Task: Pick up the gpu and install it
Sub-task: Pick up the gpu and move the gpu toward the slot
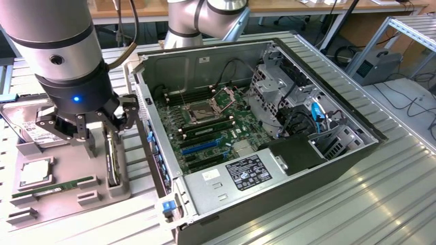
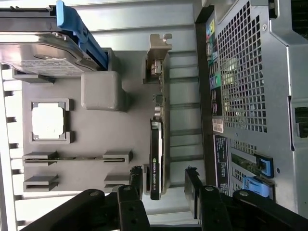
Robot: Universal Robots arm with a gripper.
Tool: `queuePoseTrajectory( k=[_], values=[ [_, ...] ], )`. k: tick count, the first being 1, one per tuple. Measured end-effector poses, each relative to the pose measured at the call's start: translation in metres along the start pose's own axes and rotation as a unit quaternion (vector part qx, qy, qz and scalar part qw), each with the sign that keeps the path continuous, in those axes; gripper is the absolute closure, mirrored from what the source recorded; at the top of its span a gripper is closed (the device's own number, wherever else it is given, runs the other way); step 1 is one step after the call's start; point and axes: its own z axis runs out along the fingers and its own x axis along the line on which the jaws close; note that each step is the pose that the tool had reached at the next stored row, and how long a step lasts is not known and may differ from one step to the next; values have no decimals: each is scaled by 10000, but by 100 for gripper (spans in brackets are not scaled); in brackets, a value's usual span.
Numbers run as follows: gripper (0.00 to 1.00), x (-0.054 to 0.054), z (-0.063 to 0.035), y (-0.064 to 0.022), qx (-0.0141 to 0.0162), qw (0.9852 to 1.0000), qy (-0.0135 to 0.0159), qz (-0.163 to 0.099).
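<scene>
The gpu point(image 1: 112, 162) point(image 2: 157, 144) is a thin dark card standing on its edge in a slot of the grey parts tray point(image 1: 68, 204) point(image 2: 96, 139). Its silver bracket point(image 2: 159, 53) is at the end far from my gripper. My gripper point(image 1: 95, 133) point(image 2: 164, 186) hangs just above the card's other end and is open. In the wrist view one fingertip point(image 2: 137, 180) stands on each side of the card, with a gap on both sides, and they do not touch it.
The tray also holds a hard drive point(image 1: 40, 130) point(image 2: 43, 53), a CPU chip point(image 1: 34, 173) point(image 2: 48, 120) and a green memory stick point(image 1: 54, 186). The open computer case point(image 1: 272, 127) point(image 2: 250, 96) lies right beside the tray, its motherboard slots point(image 1: 197, 148) exposed.
</scene>
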Motion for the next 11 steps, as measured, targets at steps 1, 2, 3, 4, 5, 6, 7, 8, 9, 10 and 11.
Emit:
queuePoseTrajectory(
  k=[1, 2, 3, 4, 5, 6, 7, 8, 9, 10, 11],
  values=[
    [52, 33, 12, -3, 0, 10000, 0, 0],
    [52, 59, 26, -5, -1, 10000, -1, 0],
    [52, 62, 30, -6, 0, 10000, 1, 0],
    [52, 63, 40, -6, 0, 10000, 0, 0],
    [52, 63, 51, -6, -1, 10000, 0, 0],
    [52, 63, 56, -6, 0, 10000, 0, 0],
    [52, 64, 60, -6, 0, 10000, 0, 0],
    [52, 63, 65, -6, 0, 10000, 0, 0],
    [52, 63, 69, -5, 0, 10000, 0, 0],
    [52, 60, 77, -5, 0, 10000, 0, 1],
    [52, 59, 82, -5, 0, 10000, 1, 0]
  ],
)
